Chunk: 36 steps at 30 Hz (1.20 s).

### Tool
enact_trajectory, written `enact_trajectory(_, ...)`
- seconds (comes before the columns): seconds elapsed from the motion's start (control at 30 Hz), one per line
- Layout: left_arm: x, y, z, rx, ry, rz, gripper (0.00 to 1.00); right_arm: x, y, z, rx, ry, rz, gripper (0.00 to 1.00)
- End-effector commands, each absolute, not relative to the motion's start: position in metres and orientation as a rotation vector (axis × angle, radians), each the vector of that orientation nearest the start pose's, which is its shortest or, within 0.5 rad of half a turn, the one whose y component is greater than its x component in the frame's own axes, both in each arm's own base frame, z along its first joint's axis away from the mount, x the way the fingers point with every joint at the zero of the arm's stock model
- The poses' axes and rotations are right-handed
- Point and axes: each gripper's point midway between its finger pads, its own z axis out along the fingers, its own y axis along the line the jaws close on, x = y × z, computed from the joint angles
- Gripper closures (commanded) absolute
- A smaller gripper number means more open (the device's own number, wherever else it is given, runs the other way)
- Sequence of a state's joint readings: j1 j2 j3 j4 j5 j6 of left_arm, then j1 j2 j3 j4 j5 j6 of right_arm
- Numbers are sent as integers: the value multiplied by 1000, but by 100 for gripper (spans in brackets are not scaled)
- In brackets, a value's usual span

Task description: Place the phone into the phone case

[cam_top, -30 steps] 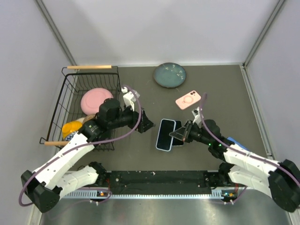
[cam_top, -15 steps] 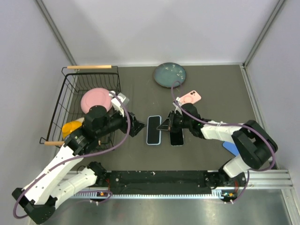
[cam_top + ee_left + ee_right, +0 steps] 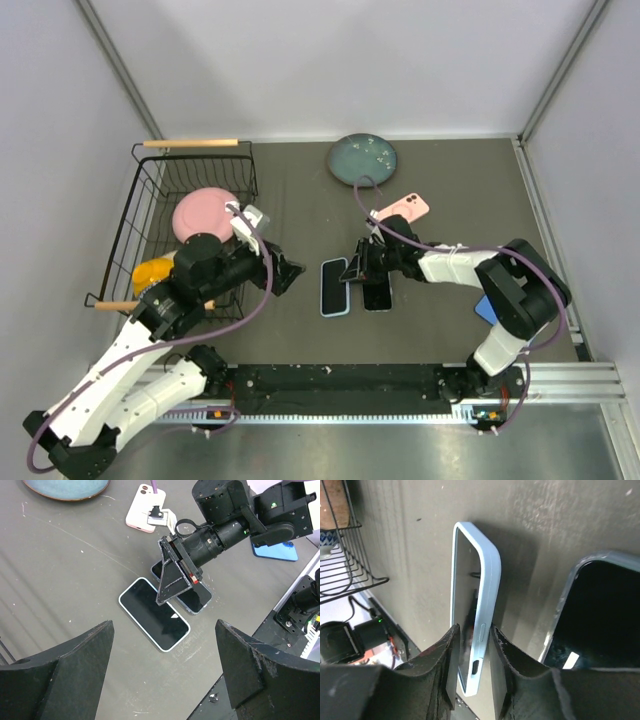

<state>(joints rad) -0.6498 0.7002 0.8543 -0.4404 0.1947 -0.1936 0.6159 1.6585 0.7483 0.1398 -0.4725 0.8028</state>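
Down on the grey table (image 3: pixel 300 205), the phone (image 3: pixel 334 287) lies a little left of the middle, dark glass up with a pale-blue rim round it. Just to its right, close by but apart, is another phone, dark glass up, with a greyish rim. The right arm lies low across the table, reaching in over the other phone. Its right hand (image 3: pixel 349 268) is at the phone's upper right edge. Seen from that wrist, the two fingers (image 3: pixel 447 665) stand a narrow way apart, with the phone's pale-blue side (image 3: pixel 487 595) running up between them. Both sit very close against it, but I can't tell whether they are pinching it or only bracketing it. The other phone's corner (image 3: pixel 595 615) shows just off to the side. The left hand (image 3: pixel 287 272) hangs to the left of the phone, pointed at it. Its fingers (image 3: pixel 80 665) are spread wide with nothing between them, and its own camera looks down on the phone (image 3: pixel 154 615) and the right hand (image 3: pixel 162 597). Farther back are a pink phone case (image 3: pixel 402 210) and a blue-green plate (image 3: pixel 362 160). A flat blue thing (image 3: pixel 275 550) lies by the right arm. At the left stands a wire basket (image 3: pixel 140 200) holding a pink dish (image 3: pixel 205 213).
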Motion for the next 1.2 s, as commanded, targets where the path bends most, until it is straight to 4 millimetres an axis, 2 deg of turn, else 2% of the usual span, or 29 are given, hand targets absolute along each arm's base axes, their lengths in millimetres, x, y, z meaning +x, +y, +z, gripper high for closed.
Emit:
enact_trajectory(0.0, 194, -194, 284, 561, 1767, -738, 12, 271, 298, 60, -84, 2552, 1064, 70)
enact_trajectory(0.1, 195, -194, 282, 560, 1773, -734, 12, 282, 297, 69, -94, 2525, 1033, 70)
enact_trajectory(0.13, 195, -195, 281, 562, 1778, -735, 12, 280, 292, 66, -82, 2557, 992, 70)
enact_trajectory(0.33, 196, -193, 282, 550, 1778, -724, 12, 289, 291, 83, -60, 2530, 959, 72)
enact_trajectory(0.5, 197, -189, 284, 532, 1770, -706, 12, 289, 312, 91, -71, 2467, 1074, 80)
enact_trajectory(0.57, 198, -188, 284, 526, 1769, -701, 12, 283, 318, 85, -67, 2477, 1122, 84)
enact_trajectory(0.6, 198, -187, 284, 524, 1768, -699, 12, 286, 325, 89, -58, 2446, 1162, 85)
enact_trajectory(0.77, 200, -186, 284, 515, 1769, -688, 12, 281, 332, 71, -25, 2472, 1214, 88)
enact_trajectory(0.8, 200, -185, 283, 513, 1772, -684, 12, 278, 331, 62, -19, 2495, 1199, 88)
enact_trajectory(1.07, 200, -185, 284, 508, 1768, -680, 12, 274, 309, 25, 57, 2602, 1011, 89)
enact_trajectory(1.17, 200, -184, 284, 507, 1770, -678, 12, 274, 305, 23, 68, 2605, 987, 88)
